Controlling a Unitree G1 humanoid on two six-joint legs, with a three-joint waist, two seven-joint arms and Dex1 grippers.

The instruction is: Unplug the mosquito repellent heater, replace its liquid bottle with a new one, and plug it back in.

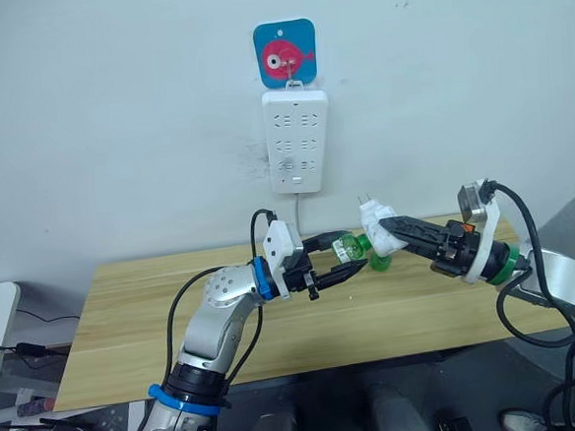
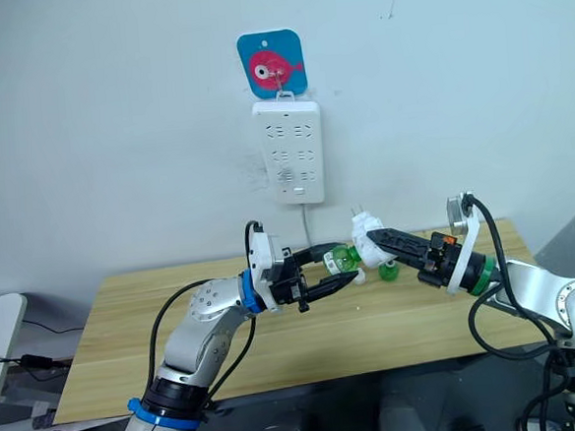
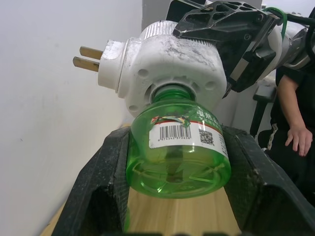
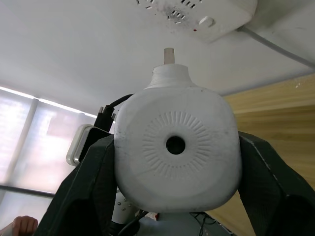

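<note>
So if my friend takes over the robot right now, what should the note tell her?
Right gripper: jaws shut on the mosquito repellent heater, already unplugged and held in the air over the table.
Left gripper: jaws shut on the green liquid bottle, its neck in the heater.
A second green bottle lies on the table.
The power strip hangs on the wall above.
Left: finish the bottle swap, then plug the heater back in.

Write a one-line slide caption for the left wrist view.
Left gripper clamps the green liquid bottle while the right gripper holds the unplugged mosquito repellent heater.
</note>
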